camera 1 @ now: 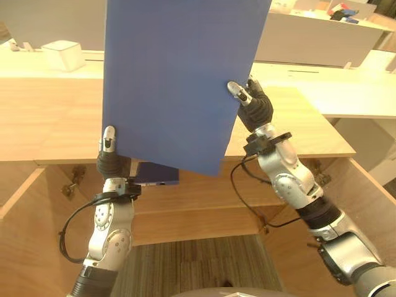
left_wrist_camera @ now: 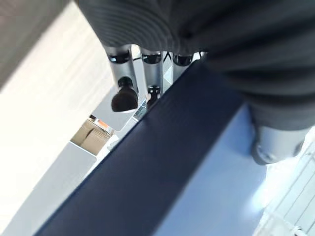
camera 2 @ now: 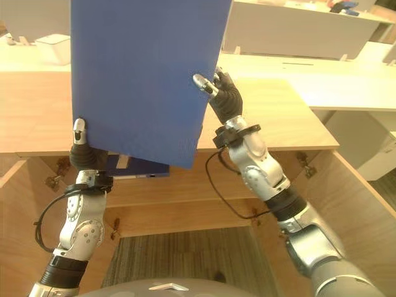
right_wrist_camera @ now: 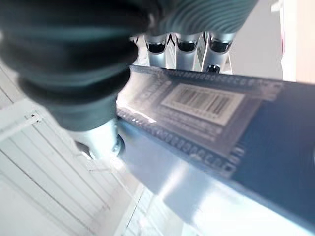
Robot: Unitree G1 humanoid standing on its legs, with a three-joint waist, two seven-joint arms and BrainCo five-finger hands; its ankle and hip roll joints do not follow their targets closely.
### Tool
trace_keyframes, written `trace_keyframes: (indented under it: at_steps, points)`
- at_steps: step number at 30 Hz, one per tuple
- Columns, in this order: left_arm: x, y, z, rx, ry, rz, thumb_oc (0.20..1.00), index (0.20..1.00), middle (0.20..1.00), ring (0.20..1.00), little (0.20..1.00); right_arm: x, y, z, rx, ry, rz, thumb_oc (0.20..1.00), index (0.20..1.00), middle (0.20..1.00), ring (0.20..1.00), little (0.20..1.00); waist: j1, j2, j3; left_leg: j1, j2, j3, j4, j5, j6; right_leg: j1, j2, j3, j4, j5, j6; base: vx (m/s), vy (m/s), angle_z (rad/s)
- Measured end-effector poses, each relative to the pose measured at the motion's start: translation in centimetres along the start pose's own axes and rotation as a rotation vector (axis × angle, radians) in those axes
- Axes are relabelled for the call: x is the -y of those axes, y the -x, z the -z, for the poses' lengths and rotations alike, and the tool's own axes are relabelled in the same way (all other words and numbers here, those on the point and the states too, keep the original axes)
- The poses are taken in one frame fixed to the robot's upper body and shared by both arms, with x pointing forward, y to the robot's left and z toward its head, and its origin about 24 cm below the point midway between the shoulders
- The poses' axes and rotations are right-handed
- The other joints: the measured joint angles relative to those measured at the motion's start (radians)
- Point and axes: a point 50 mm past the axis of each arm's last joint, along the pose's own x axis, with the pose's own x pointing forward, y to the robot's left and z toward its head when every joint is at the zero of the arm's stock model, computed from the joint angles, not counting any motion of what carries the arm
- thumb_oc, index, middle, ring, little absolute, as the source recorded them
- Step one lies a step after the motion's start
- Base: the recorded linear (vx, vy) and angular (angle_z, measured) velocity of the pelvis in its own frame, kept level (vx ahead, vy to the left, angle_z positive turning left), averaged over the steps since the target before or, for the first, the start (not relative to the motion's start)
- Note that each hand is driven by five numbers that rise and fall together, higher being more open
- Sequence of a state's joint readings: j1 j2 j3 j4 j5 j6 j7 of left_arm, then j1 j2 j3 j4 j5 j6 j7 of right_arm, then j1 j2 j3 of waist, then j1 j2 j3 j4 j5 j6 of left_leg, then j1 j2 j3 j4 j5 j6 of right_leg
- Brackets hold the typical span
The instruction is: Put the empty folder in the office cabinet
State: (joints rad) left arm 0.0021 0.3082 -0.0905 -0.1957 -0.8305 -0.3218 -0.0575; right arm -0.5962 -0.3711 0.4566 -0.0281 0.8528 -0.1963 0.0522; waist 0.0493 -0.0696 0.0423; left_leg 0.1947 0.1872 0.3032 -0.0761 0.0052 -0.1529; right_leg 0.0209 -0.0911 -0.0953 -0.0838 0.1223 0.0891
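Observation:
A large blue folder (camera 1: 179, 80) is held upright in front of me, above the wooden cabinet top (camera 1: 43, 117). My left hand (camera 1: 109, 162) pinches its lower left corner, thumb on the near face and fingers (left_wrist_camera: 123, 83) behind the edge. My right hand (camera 1: 255, 106) grips the right edge about halfway up, thumb on the front. In the right wrist view the folder's spine (right_wrist_camera: 246, 142) carries a barcode label (right_wrist_camera: 204, 102), with the fingers (right_wrist_camera: 187, 46) curled over it. The folder hides much of the cabinet top behind it.
Below the top, the cabinet stands open, with an inner shelf (camera 1: 198, 216) and doors swung out at left (camera 1: 18, 235) and right (camera 1: 365, 198). A dark blue item (camera 1: 154, 174) sits just under the top. A white box (camera 1: 63, 54) rests on the desk behind.

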Motion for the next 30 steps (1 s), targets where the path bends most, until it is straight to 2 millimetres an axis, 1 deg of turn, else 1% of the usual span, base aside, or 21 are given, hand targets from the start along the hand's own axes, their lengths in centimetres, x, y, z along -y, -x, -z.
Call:
trace_keyframes:
  at_steps: [1,2,5,6,7,8,9,10,12,13,15,16,18,20,22,25,29,30]
  points:
    - [0.0,0.1,0.0,-0.005,-0.022,0.003,0.2,0.2,0.2,0.2,0.2,0.2,0.3,0.2,-0.009,0.032,0.022,0.2,0.2,0.2,0.2,0.2,0.005,0.007,0.002,-0.001,0.0,-0.002,0.0,0.0,0.0,0.0,0.0,-0.001,0.0,0.0,0.0,-0.01,-0.003,0.05]
    - [-0.1,0.2,0.0,-0.014,-0.059,0.009,0.2,0.2,0.2,0.2,0.2,0.4,1.1,0.5,-0.02,0.101,0.046,0.2,0.2,0.2,0.2,0.2,0.005,0.016,0.007,-0.001,0.0,-0.004,0.0,0.0,0.0,0.002,0.0,-0.003,0.0,0.0,0.0,-0.01,-0.003,0.05]
    - [-0.1,0.3,0.3,-0.03,-0.112,0.018,0.2,0.2,0.2,0.2,0.2,1.1,2.9,1.5,-0.062,0.196,0.101,0.2,0.2,0.2,0.2,0.2,0.005,0.032,0.008,-0.003,0.001,-0.009,0.0,0.002,0.002,0.002,-0.001,-0.007,0.0,0.0,0.0,0.0,-0.003,0.04]
    - [-0.1,0.3,0.3,-0.03,-0.112,0.018,0.2,0.2,0.2,0.2,0.2,1.1,2.9,1.5,-0.062,0.196,0.101,0.2,0.2,0.2,0.2,0.2,0.005,0.032,0.008,-0.003,0.001,-0.009,0.0,0.002,0.002,0.002,-0.001,-0.007,0.0,0.0,0.0,0.0,0.0,0.0]
    - [-0.5,0.9,0.7,-0.061,-0.145,0.009,0.539,0.539,0.539,0.539,0.539,1.3,4.1,1.9,-0.086,0.242,0.121,0.2,0.2,0.2,0.2,0.2,0.001,0.048,0.012,-0.004,0.001,-0.01,0.0,0.002,0.003,0.002,-0.001,-0.008,-0.001,0.0,0.0,0.0,0.0,0.0]
    - [-0.5,0.9,0.7,-0.061,-0.145,0.009,0.539,0.539,0.539,0.539,0.539,1.3,4.1,1.9,-0.086,0.242,0.121,0.2,0.2,0.2,0.2,0.2,0.001,0.048,0.012,-0.004,0.001,-0.01,0.0,0.002,0.003,0.002,-0.001,-0.008,-0.001,0.0,0.0,0.0,0.0,0.0]
    - [-0.6,1.5,1.0,-0.082,-0.167,0.01,0.721,0.721,0.721,0.721,0.721,1.3,5.2,2.2,-0.101,0.258,0.136,0.2,0.2,0.2,0.2,0.2,0.001,0.056,0.015,-0.005,0.001,-0.011,0.0,0.002,0.003,0.002,-0.001,-0.009,-0.002,0.0,0.0,0.0,0.0,0.0]
    - [-1.0,2.3,1.2,-0.11,-0.188,-0.013,1.0,1.0,1.0,1.0,1.0,1.4,6.5,2.4,-0.119,0.277,0.162,0.2,0.2,0.2,0.2,0.2,-0.001,0.065,0.014,-0.005,0.001,-0.012,0.0,0.002,0.003,0.003,-0.001,-0.01,0.0,0.0,0.0,0.0,0.0,0.0]
    - [-2.4,3.7,1.4,-0.149,-0.213,-0.087,1.0,1.0,1.0,1.0,1.0,2.6,8.6,2.2,-0.147,0.341,0.226,0.2,0.2,0.2,0.2,0.2,-0.005,0.076,0.014,-0.006,0.001,-0.014,0.0,0.002,0.003,0.003,-0.002,-0.012,-0.003,-0.001,0.0,0.0,-0.01,0.02]
    - [-2.4,3.7,1.4,-0.149,-0.213,-0.087,1.0,1.0,1.0,1.0,1.0,2.6,8.6,2.2,-0.147,0.341,0.226,0.2,0.2,0.2,0.2,0.2,-0.005,0.076,0.014,-0.006,0.001,-0.014,0.0,0.002,0.003,0.003,-0.002,-0.012,-0.003,-0.001,0.0,0.0,-0.008,0.04]
    - [-3.6,5.0,0.8,-0.161,-0.26,-0.146,1.0,1.0,1.0,1.0,1.0,4.1,10.9,1.9,-0.201,0.437,0.29,0.2,0.2,0.2,0.2,0.2,-0.004,0.078,0.016,-0.009,0.001,-0.019,-0.001,0.004,0.006,0.003,-0.002,-0.016,-0.005,-0.002,-0.002,0.0,-0.009,0.06]
    - [-4.0,5.2,0.6,-0.16,-0.271,-0.166,1.0,1.0,1.0,1.0,1.0,4.7,11.8,1.8,-0.226,0.458,0.315,0.2,0.2,0.2,0.2,0.2,-0.006,0.081,0.017,-0.01,0.001,-0.02,-0.001,0.005,0.007,0.003,-0.002,-0.017,-0.005,-0.003,-0.002,-0.01,-0.017,0.06]
    - [-4.0,5.5,0.5,-0.169,-0.309,-0.159,1.0,1.0,1.0,1.0,1.0,5.0,13.1,1.7,-0.262,0.496,0.324,0.2,0.2,0.2,0.2,0.2,-0.007,0.086,0.02,-0.011,0.001,-0.024,-0.001,0.006,0.01,0.004,-0.003,-0.021,-0.006,-0.009,0.002,-0.02,-0.023,0.05]
    - [-3.8,5.7,0.8,-0.183,-0.332,-0.142,1.0,1.0,1.0,1.0,1.0,4.8,13.7,1.8,-0.288,0.523,0.301,0.2,0.2,0.2,0.2,0.2,-0.012,0.091,0.024,-0.015,0.002,-0.028,-0.001,0.008,0.012,0.0,-0.002,-0.023,-0.006,-0.009,0.002,-0.01,-0.011,0.02]
    - [-3.6,5.8,0.8,-0.184,-0.363,-0.128,1.0,1.0,1.0,1.0,1.0,4.1,14.1,1.4,-0.288,0.57,0.265,0.2,0.2,0.2,0.2,0.2,-0.013,0.091,0.024,-0.016,0.003,-0.031,-0.001,0.009,0.013,0.0,-0.002,-0.024,-0.006,-0.009,0.002,0.0,0.0,0.0]
    - [-3.5,5.9,0.8,-0.183,-0.385,-0.119,1.0,1.0,1.0,1.0,1.0,3.8,14.3,1.2,-0.29,0.612,0.236,0.2,0.2,0.2,0.2,0.2,-0.013,0.09,0.025,-0.016,0.003,-0.031,-0.002,0.009,0.013,0.001,-0.002,-0.024,-0.006,-0.009,0.002,0.0,0.0,0.0]
    - [-3.4,6.5,1.0,-0.207,-0.43,-0.105,1.0,1.0,1.0,1.0,1.0,3.1,14.8,0.9,-0.286,0.672,0.194,0.2,0.2,0.2,0.2,0.2,-0.014,0.087,0.026,-0.019,0.002,-0.034,-0.001,0.009,0.012,0.0,-0.002,-0.026,-0.006,-0.009,0.002,-0.02,-0.001,0.01]
    - [-3.1,6.8,1.3,-0.22,-0.449,-0.08,1.0,1.0,1.0,1.0,1.0,3.0,15.0,1.0,-0.291,0.689,0.186,0.2,0.2,0.2,0.2,0.2,-0.013,0.087,0.026,-0.019,0.002,-0.034,-0.001,0.009,0.012,0.0,-0.002,-0.026,-0.005,-0.009,0.002,0.0,0.0,0.0]
